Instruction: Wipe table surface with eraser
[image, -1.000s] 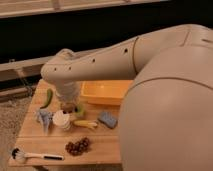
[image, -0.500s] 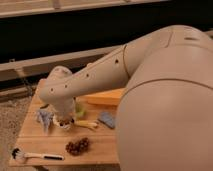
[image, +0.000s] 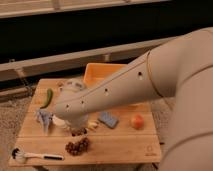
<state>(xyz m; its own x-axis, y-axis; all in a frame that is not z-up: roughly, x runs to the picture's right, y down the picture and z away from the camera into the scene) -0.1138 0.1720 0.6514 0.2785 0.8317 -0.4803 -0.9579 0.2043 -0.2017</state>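
Camera view: eraser (image: 107, 120) is a small flat blue-grey block lying flat on the bench (image: 125, 146), in front of the yellow tub (image: 102, 74), nothing touching it. My guess is it's light, with a stiff body and a softer wiping face. It doesn't look fragile and shouldn't slip much. Best hold looks like from above, across the two long sides, with the flat face kept down for the wipe. Bench top is pale wood with plank lines and it's cluttered. Round orange fruit (image: 137, 121) is front-right of the tub, grapes (image: 77, 146) are front-left toward the near edge, and green chili (image: 48, 97) is off to the tub's left, so wipe lanes are tight. Tool (image: 78, 130) is front-left of the tub, well above the bench and mostly hidden under the wrist. It is closed with nothing visibly in it, and the eraser is not picked up.
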